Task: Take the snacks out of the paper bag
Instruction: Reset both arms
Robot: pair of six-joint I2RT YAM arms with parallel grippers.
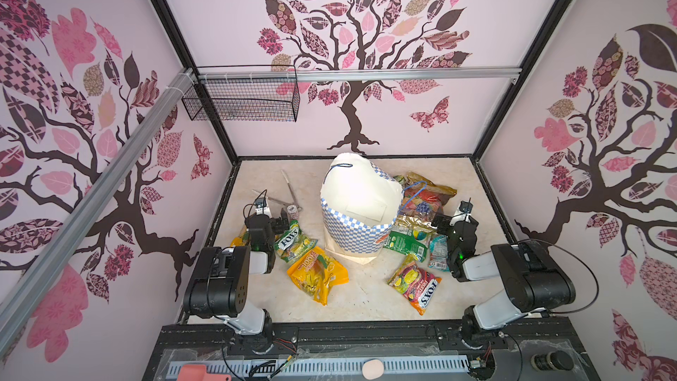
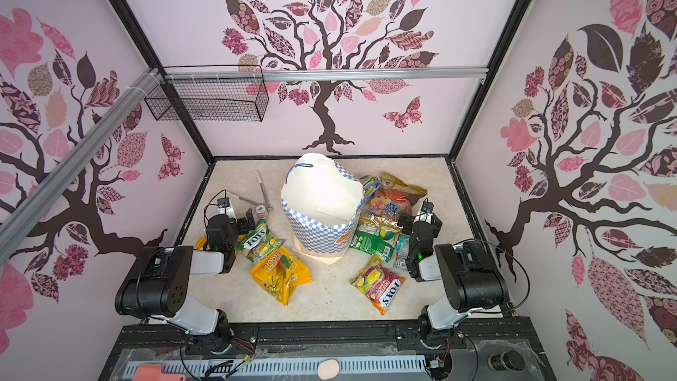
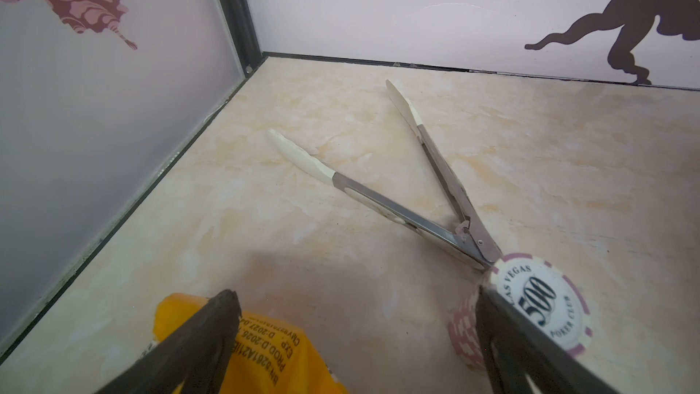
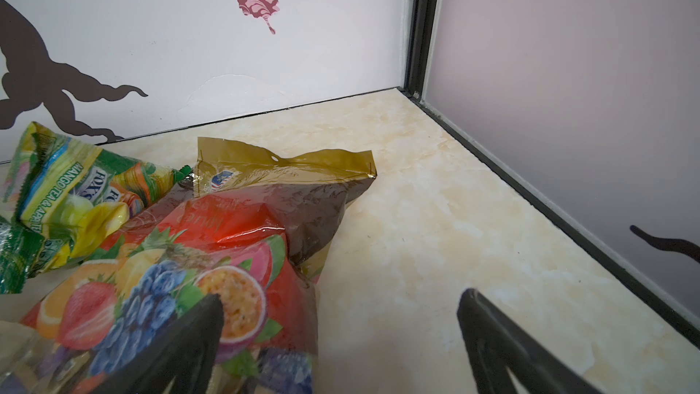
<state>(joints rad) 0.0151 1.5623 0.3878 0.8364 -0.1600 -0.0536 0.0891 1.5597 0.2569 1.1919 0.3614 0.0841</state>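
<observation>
Left claw point(image 3: 354, 293), spread wide, partly hides yellow packet point(image 3: 265, 350) and poker chip point(image 3: 545, 297).

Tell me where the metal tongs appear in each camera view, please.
Both top views: the metal tongs lie open, left of the paper bag.
Left wrist: mid-picture, spread in a V.
Right wrist: not in it.
Shared landmark: the poker chip at their hinge.
</observation>
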